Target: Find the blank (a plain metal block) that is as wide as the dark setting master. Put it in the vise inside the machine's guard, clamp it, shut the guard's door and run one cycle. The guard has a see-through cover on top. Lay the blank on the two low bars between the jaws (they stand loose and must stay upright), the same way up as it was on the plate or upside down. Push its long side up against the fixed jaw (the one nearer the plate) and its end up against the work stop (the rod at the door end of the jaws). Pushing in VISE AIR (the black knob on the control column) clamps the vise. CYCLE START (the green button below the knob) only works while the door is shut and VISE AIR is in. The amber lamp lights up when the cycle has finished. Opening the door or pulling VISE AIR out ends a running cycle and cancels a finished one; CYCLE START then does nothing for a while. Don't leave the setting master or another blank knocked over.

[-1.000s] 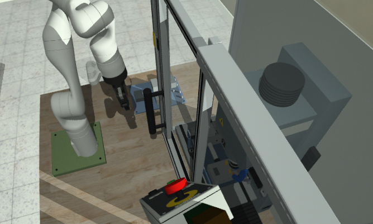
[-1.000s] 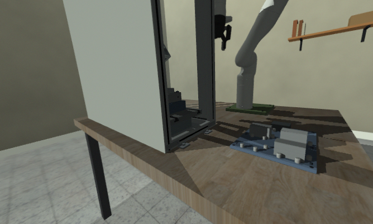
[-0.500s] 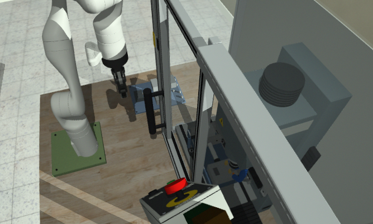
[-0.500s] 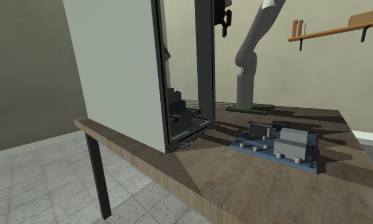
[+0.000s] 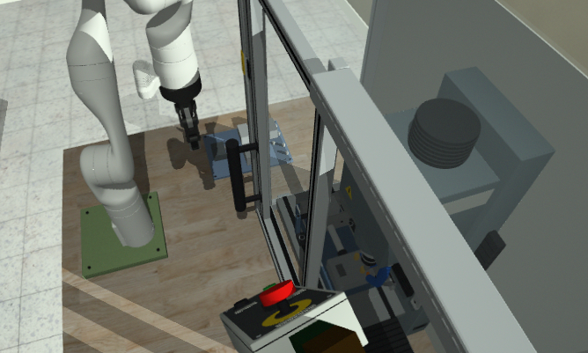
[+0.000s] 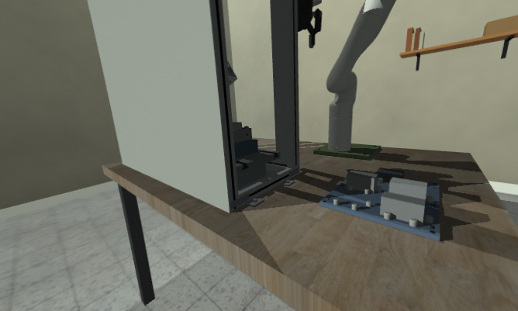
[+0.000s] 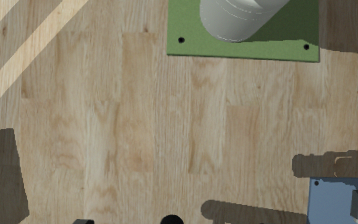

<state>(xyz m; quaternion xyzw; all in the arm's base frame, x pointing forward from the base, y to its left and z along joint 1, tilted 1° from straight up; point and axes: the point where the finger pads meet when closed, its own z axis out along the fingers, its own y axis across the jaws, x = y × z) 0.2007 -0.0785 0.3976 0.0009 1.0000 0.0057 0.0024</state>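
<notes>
On the near side of the exterior view stood the wooden table (image 6: 349, 254), pale plank top with a lighter edge band, one dark leg (image 6: 136, 243) visible under its left corner. Floor: grey speckled tile. Walls: plain olive-beige, with a wooden shelf (image 6: 457, 44) on black brackets at upper right.

Item, blue plate (image 6: 388, 213), lying flat on the table right of the guard, studded with short pale pegs. On it, several grey metal blanks (image 6: 405, 200) standing upright, the largest nearest the viewer, a smaller one (image 6: 361, 181) behind it to the left. A dark block (image 6: 389, 173), presumably the setting master, sat at the plate's far edge; its width against the blanks could not be judged.

Item, guard (image 6: 167, 95), a tall pale-panelled enclosure on the table's left part. Its door (image 5: 257, 95) stood swung open, and its black bar handle (image 5: 235, 174) overlapped the plate in the top view, hiding part of the blanks. Vise (image 6: 248, 150) partly visible low inside the opening, in shadow; jaws and loose bars not distinguishable.

Item, control column (image 5: 282, 312), foreground of the top view, carrying a red mushroom button (image 5: 277, 292).

Item, green base plate (image 5: 121, 236), bolted to the table, bearing the white arm (image 5: 110, 170).

Item, gripper (image 5: 192, 139), hanging above the table just beside the plate's edge nearest the base plate, pointing down, fingers apart and empty. Wrist view showed bare planking, the base plate and one corner of the plate (image 7: 340, 200).
</notes>
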